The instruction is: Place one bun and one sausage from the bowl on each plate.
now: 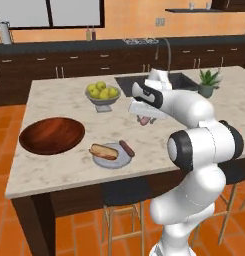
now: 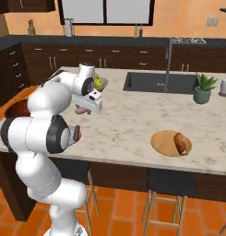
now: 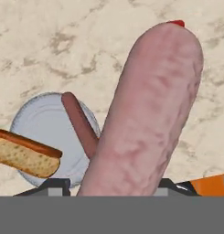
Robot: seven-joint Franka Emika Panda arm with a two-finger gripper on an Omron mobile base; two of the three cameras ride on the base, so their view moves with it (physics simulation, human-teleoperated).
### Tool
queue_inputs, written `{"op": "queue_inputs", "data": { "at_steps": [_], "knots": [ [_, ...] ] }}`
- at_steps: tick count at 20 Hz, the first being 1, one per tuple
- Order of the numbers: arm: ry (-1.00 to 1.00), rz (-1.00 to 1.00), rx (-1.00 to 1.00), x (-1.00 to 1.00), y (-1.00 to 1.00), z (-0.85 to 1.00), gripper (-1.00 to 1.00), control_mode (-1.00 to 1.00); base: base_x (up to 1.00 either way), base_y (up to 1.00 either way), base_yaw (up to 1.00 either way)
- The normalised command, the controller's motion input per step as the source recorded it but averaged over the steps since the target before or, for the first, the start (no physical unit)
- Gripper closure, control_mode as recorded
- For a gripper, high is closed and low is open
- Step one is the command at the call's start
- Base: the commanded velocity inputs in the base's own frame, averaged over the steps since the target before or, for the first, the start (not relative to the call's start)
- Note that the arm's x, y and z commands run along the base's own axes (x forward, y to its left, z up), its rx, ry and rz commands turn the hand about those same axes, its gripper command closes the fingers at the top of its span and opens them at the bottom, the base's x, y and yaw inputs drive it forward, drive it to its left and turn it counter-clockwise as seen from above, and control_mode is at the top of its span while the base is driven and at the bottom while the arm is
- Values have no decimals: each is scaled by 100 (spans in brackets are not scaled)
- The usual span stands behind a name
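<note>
My gripper (image 3: 111, 188) is shut on a thick pale pink sausage (image 3: 150, 109), which rises between the fingertips (image 3: 54, 185). From the left base view the gripper (image 1: 143, 118) hangs over the counter, right of and above the pale grey plate (image 1: 114, 161). On that plate lie a bun (image 1: 102, 151) and a dark sausage (image 1: 127, 148), also seen from the hand as bun (image 3: 22, 157) and dark sausage (image 3: 79, 123). The dark wooden bowl (image 1: 51, 135) stands to the plate's left and looks empty. The tan plate (image 2: 164, 143) carries a bun (image 2: 181, 143).
A grey pedestal bowl of apples (image 1: 102, 93) stands behind the plate. The sink (image 2: 160, 83) with its tap is at the back, and a potted plant (image 2: 204, 88) sits to its right. Stools stand under the counter's front edge (image 1: 94, 187).
</note>
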Motion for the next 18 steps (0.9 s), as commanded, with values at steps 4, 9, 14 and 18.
{"op": "queue_inputs", "data": {
  "at_steps": [4,9,14,18],
  "knots": [
    [0,0,0,0,0,0,100,100,0,-100,0],
    [0,0,0,0,0,0,100,100,1,-100,0],
    [0,0,4,3,-20,0,100,-100,0,-80,0],
    [24,43,-13,52,-18,-23,100,-100,0,0,0]
  ]
}}
